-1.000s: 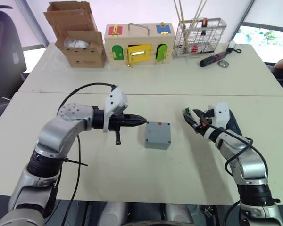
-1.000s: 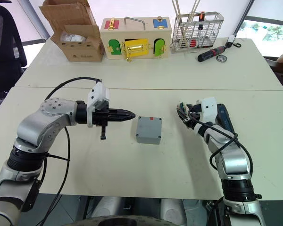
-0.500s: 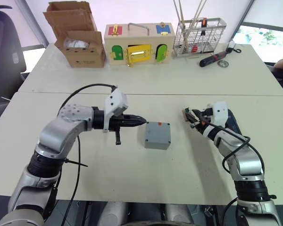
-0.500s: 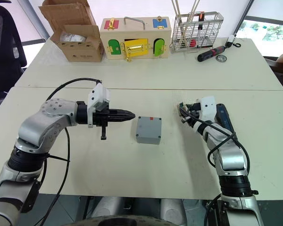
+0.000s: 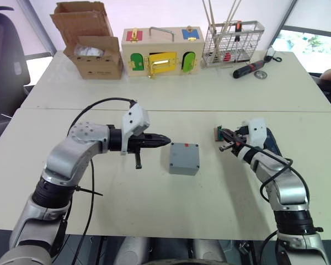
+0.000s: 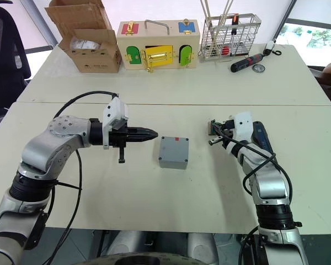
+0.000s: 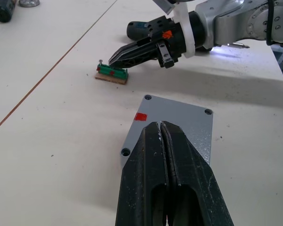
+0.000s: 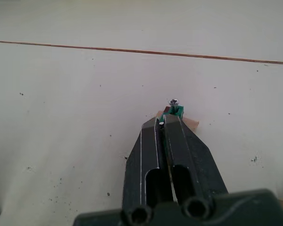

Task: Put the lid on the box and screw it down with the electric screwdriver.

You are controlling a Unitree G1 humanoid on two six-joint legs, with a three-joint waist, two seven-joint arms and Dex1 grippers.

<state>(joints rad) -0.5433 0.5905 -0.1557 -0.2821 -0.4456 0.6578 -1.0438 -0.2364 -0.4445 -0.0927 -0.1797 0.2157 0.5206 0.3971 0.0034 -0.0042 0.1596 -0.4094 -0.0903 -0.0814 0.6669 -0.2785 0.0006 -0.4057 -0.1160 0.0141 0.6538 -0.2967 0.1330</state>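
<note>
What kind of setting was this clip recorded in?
Probably a robotics lab or test workspace: pale tables pushed together, laid out with practice props such as a wooden latch box with coloured doors, a wire rack of tools and an open cardboard box.

A lab or workshop — white tables (image 5: 209, 94); wire tool rack (image 5: 233, 43); wooden latch box (image 5: 163, 53).

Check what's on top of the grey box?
The lid sits on the box, screw holes at its corners and a red mark near one edge. The box's inside is covered.
</note>
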